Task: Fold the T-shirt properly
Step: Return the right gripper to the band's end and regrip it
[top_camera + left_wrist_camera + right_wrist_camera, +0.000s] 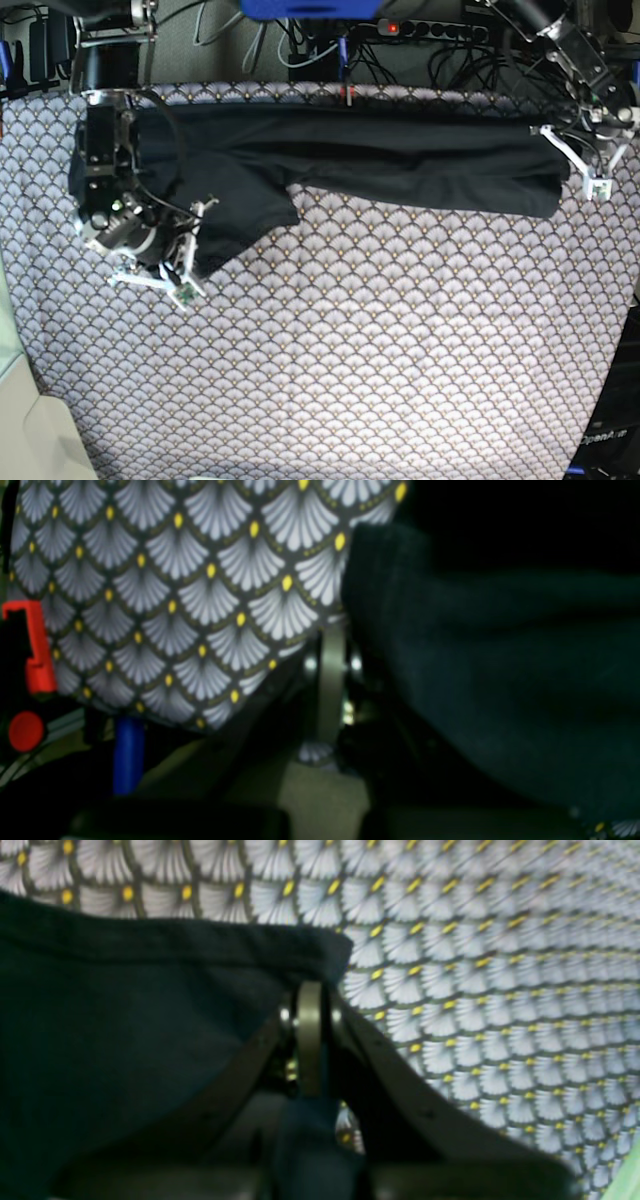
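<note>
Scalloped tablecloth (340,330) covers the worktop, with the T-shirt (400,155) banded across 12 o'clock, the right gripper (185,262) clenched on its 9 o'clock sleeve and the left gripper (585,160) clenched on its 3 o'clock hem; uneven pulling risks slippage or bunching.

Scallop-patterned tablecloth (380,330), grey-white fans with yellow dots, covers table. Power strip (430,30) and tangled cables (300,50) behind far edge.

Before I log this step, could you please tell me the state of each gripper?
Left gripper: shut on the T-shirt, at its end.
Right gripper: shut on the T-shirt, at a sleeve corner.
</note>
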Robot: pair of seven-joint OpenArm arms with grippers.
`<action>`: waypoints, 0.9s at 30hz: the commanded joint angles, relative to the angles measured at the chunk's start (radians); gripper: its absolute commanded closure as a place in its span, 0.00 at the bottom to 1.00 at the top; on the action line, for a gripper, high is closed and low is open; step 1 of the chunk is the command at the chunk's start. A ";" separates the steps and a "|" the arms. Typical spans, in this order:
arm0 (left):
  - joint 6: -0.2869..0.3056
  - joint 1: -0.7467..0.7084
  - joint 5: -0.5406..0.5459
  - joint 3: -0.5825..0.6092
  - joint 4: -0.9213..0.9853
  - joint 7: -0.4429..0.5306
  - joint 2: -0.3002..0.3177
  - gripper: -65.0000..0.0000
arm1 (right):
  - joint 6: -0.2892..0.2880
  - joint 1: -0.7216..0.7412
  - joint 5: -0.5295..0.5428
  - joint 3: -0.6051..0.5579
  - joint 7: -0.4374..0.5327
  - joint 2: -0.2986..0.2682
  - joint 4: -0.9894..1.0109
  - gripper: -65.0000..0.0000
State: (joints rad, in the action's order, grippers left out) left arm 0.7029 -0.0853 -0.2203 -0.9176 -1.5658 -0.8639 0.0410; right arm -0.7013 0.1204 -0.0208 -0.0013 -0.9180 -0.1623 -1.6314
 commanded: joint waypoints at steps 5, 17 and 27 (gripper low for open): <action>-0.005 0.008 0.003 -0.002 -0.018 0.008 0.013 1.00 | 0.003 -0.037 0.006 0.007 -0.045 -0.012 -0.143 1.00; -0.005 0.008 0.003 -0.002 -0.018 0.010 0.024 1.00 | 0.003 -0.268 0.017 0.165 -0.023 -0.064 -0.329 1.00; -0.005 0.008 0.003 -0.002 -0.018 0.010 0.026 1.00 | 0.003 -0.448 0.276 0.370 0.030 -0.124 -0.330 1.00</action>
State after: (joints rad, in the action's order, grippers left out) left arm 0.7033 -0.0853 -0.2199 -0.9180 -1.5658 -0.8635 0.0502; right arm -0.7029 -0.3305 0.2470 0.3634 -0.8978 -0.2745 -1.9450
